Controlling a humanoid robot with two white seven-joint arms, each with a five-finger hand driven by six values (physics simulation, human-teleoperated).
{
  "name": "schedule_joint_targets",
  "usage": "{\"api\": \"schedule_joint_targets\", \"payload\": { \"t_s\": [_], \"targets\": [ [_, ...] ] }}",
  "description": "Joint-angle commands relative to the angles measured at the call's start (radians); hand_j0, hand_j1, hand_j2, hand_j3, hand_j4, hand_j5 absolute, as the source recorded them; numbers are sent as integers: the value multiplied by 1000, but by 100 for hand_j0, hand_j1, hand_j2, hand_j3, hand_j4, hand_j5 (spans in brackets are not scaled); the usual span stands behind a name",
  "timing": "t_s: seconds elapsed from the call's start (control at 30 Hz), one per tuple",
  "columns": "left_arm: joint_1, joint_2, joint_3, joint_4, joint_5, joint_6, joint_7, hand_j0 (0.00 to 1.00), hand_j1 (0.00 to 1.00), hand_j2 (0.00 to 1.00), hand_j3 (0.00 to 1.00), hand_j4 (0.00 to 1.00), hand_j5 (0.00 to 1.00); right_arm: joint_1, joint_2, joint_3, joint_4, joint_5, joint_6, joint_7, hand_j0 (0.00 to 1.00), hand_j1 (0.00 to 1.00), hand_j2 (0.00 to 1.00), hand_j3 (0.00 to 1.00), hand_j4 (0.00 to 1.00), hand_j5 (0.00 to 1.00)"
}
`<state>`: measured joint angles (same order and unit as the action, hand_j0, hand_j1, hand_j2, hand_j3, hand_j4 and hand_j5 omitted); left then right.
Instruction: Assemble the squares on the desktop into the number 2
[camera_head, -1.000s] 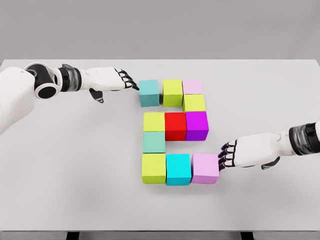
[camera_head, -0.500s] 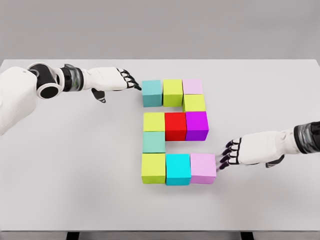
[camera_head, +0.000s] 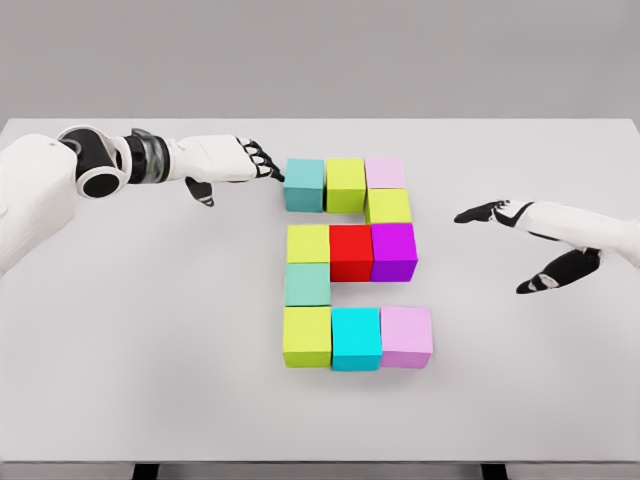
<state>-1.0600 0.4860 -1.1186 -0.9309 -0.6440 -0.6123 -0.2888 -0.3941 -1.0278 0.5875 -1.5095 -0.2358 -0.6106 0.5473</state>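
Coloured cubes on the white table (camera_head: 150, 350) form a 2 shape. Top row: teal cube (camera_head: 304, 184), lime cube (camera_head: 345, 184), pale pink cube (camera_head: 385, 172), with a lime cube (camera_head: 388, 206) below it. Middle row: lime (camera_head: 308, 243), red (camera_head: 351, 251), purple (camera_head: 394, 250). A sea-green cube (camera_head: 307, 284) links down to the bottom row: lime (camera_head: 307, 336), cyan (camera_head: 356, 338), pink (camera_head: 406, 336). My left hand (camera_head: 262, 164) has its fingertips against the teal cube's left side, holding nothing. My right hand (camera_head: 525, 245) hovers open, well right of the cubes.
The table's far edge runs along the top and its front edge along the bottom of the view. Dark table legs (camera_head: 145, 470) show under the front edge.
The left hand nudged the teal cube rightward against the lime cube. The right hand pushed the pink bottom cube left, then pulled away up and to the right, fingers spreading.
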Motion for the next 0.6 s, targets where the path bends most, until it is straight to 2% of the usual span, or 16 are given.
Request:
{"api": "schedule_joint_targets", "payload": {
  "t_s": [0.0, 0.07, 0.1, 0.17, 0.2, 0.23, 0.33, 0.57],
  "targets": [
    [0, 0, 3, 0, 6, 1, 0, 100, 100, 100, 100, 100, 100, 17, 104, -152, 35, -33, 0, 0, 100, 100, 100, 100, 100, 100],
    [0, 0, 3, 0, 6, 1, 0, 100, 100, 100, 100, 100, 100, 110, 176, -282, 69, -23, 0, 2, 100, 100, 100, 100, 100, 100],
    [0, 0, 3, 0, 6, 1, 0, 100, 100, 100, 100, 100, 100, 129, 204, -311, 92, -19, 0, 3, 100, 100, 100, 100, 100, 100],
    [0, 0, 2, -2, 6, 1, 0, 100, 100, 100, 100, 100, 100, 136, 224, -319, 140, -17, 0, 3, 100, 100, 100, 100, 100, 100],
    [2, 0, 2, -2, 7, 1, 0, 100, 100, 100, 100, 100, 100, 136, 224, -319, 140, -17, 0, 3, 100, 100, 100, 100, 100, 100],
    [2, 0, 2, -6, 7, 1, 0, 100, 100, 100, 100, 100, 100, 159, 224, -314, 158, -17, 0, 2, 100, 100, 100, 100, 100, 100],
    [2, 0, 2, -9, 9, 1, 0, 100, 100, 100, 100, 100, 100, 164, 232, -313, 160, 18, 0, 3, 100, 100, 100, 100, 100, 100],
    [-3, 8, 5, 0, 7, 1, 0, 100, 100, 100, 100, 100, 100, 164, 245, -314, 170, 23, 0, 3, 100, 100, 100, 100, 100, 100]
  ]
}}
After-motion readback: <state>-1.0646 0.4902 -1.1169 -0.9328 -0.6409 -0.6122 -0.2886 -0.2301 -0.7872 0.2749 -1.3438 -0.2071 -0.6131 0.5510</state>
